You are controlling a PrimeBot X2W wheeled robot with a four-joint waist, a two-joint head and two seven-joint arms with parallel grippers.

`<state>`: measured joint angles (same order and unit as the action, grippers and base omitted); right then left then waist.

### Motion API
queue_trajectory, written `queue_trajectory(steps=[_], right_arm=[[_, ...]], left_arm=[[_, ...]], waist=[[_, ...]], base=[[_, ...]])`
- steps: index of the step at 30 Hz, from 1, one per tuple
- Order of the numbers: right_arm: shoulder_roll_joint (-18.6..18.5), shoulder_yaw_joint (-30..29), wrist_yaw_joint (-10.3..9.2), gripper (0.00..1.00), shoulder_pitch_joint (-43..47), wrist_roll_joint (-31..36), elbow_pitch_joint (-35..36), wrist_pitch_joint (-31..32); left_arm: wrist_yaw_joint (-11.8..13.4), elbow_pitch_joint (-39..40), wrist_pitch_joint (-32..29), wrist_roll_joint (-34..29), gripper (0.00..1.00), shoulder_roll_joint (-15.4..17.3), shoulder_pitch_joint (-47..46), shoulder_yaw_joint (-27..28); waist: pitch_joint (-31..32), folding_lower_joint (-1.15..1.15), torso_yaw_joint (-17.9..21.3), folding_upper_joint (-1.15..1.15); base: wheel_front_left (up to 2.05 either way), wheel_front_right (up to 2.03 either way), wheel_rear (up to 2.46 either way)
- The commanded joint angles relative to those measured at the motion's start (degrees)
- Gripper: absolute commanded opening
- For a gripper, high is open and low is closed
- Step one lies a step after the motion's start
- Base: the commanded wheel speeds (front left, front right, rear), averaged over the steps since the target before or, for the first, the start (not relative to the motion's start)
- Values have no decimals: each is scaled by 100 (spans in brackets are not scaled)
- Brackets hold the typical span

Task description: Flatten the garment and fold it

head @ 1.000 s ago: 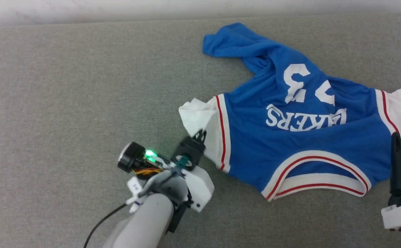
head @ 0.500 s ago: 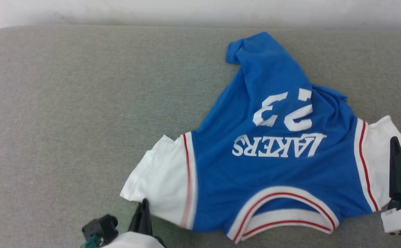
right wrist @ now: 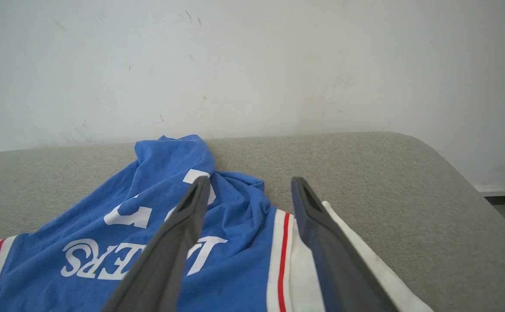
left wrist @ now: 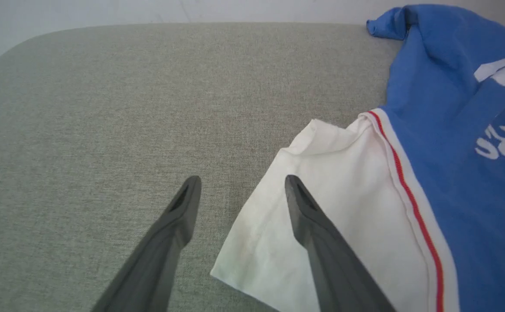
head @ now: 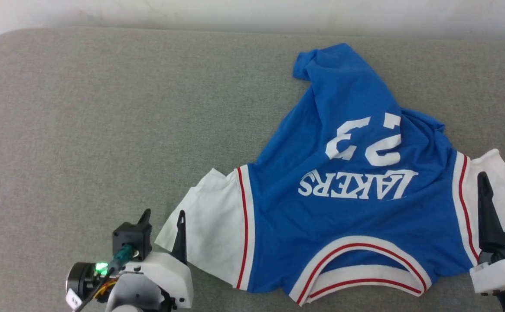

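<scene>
**L gripper comes up, fingers apart**

Since half a sec ago the L gripper has come up more into the lower left of the head view, and its green light shows now. The R gripper at the right edge shows 2 fingers now, not 1. The shirt sits in about the same spot.

The shirt lies on the grey pad, in the right half of the head view. It's blue w/ white sleeves and red-white stripes. Its collar is at the bottom, so "LAKERS" and "23" read upside down. The far part is bunched up to a point near the top of the frame, not flat.

L gripper is wide open and holds nothing. In its wrist view one finger is over bare pad. The other is over the left-side sleeve, w/ the sleeve's edge btwn them. Can't tell if it touches the cloth.

R gripper is wide open too, nothing in it. In its wrist view one finger is in front of the blue part. The other is in front of the right-side sleeve, w/ the red stripe btwn them. A pale wall is behind the pad.
</scene>
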<state>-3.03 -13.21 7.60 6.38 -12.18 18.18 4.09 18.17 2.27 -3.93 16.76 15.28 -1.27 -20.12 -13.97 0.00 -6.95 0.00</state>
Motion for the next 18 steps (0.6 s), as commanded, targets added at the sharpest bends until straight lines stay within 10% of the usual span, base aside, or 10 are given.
queue_trajectory(steps=[1,13,14,16,18], right_arm=[[15,8,-11,100,-20,-7,15,21],[15,34,-11,100,-36,-3,-47,40],[15,39,-11,100,-42,3,-52,45],[15,35,-11,100,-59,16,-53,55],[15,22,-11,100,-71,31,-58,63]], left_arm=[[-56,-58,-207,-79,100,93,-95,-74],[-254,-317,-1700,354,100,389,150,-220],[-274,-381,-1816,411,86,380,189,-249],[-286,-457,-1943,482,14,370,234,-273],[-334,-527,-1931,548,0,350,240,-277]], waist=[[-29,0,74,0],[-114,0,324,0],[-109,0,327,0],[-106,0,322,0],[-94,0,297,0]], base=[[0,0,0],[0,0,0],[0,0,0],[0,0,0],[0,0,0]])
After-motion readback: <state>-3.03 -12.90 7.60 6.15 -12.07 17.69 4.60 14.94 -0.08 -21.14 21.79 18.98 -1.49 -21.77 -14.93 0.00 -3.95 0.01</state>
